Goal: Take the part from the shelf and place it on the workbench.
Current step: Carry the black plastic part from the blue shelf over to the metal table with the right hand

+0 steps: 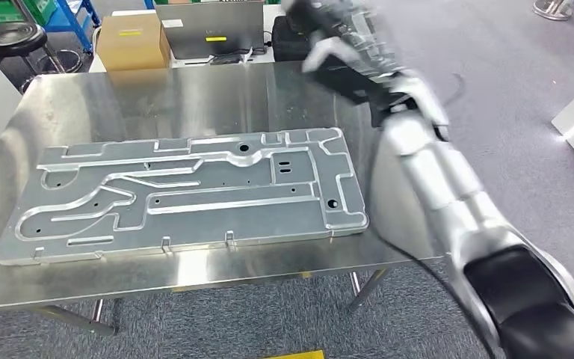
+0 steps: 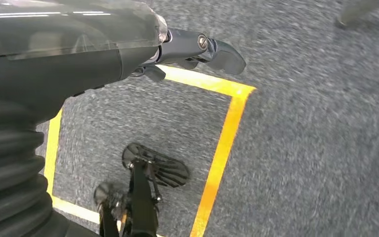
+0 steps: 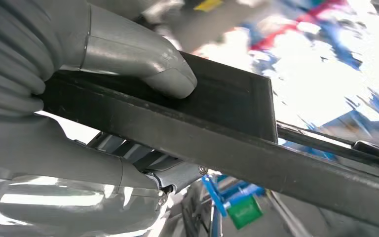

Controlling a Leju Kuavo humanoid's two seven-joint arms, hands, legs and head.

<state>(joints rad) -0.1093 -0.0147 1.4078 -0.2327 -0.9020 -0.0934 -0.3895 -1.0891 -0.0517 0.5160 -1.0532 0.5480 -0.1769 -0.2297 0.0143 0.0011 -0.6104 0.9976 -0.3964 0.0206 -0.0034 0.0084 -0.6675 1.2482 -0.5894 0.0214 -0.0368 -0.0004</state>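
In the head view my right hand [image 1: 344, 54] is raised over the far right part of the steel workbench [image 1: 119, 105] and grips a black part [image 1: 353, 88]; both are blurred. The right wrist view shows the part [image 3: 217, 113] as a flat black piece with a long bar, my thumb [image 3: 143, 59] pressing on its top face and fingers under it. My left hand [image 2: 103, 44] hangs beside my body above the grey floor, holding nothing, its dark fingers [image 2: 217, 52] stretched out.
A large grey machined plate [image 1: 194, 194] covers much of the workbench. Past the far edge stand a cardboard box [image 1: 132, 41], a grey laptop [image 1: 209, 30] and a black bag [image 1: 291, 37]. A black stool [image 1: 7, 37] is far left. Yellow floor tape [image 2: 222, 143] lies below my left hand.
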